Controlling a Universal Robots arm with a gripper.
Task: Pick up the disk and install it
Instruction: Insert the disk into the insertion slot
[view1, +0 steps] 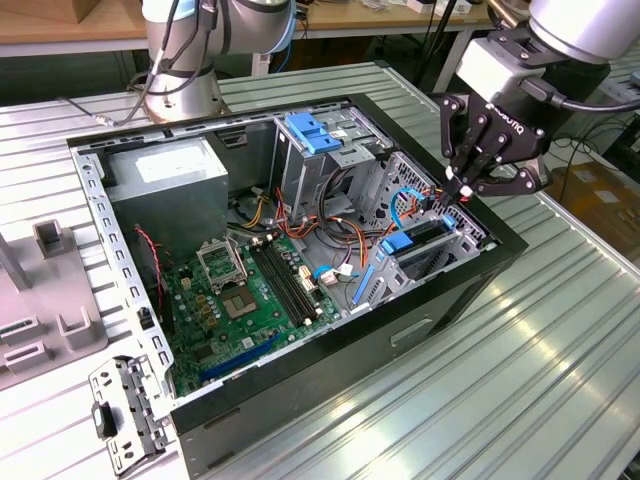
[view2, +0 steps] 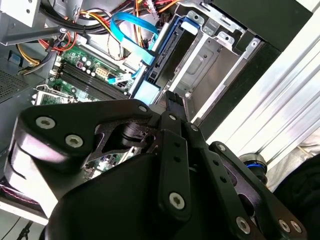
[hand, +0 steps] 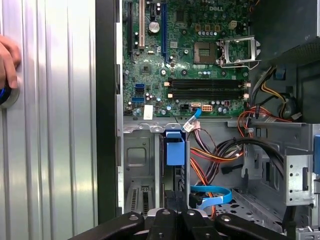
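The motherboard (view1: 240, 300) is coloured green, with black memory slots (hand: 207, 87). The disk (hand: 175, 150) is edged in blue. The pincer (view1: 459, 190) is finished in black, and the desk (view1: 560, 330) is marked by silver-grey stripes.

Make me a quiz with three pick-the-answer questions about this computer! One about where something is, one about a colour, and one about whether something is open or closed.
1. Where is the gripper?
A. Above the disk, at the exterior view's right end of the case
B. Above the grey power box
C. Lying flat on the table

2. What colour is the disk's carrier tab?
A. Red
B. Blue
C. Green

3. How is the computer case?
A. Shut with a cover
B. Open, with the motherboard showing
C. Upside down

Answers:
1 A: in the exterior view the gripper hangs just over the disk.
2 B: the tab is plainly blue in the first wrist view.
3 B: the motherboard lies uncovered.
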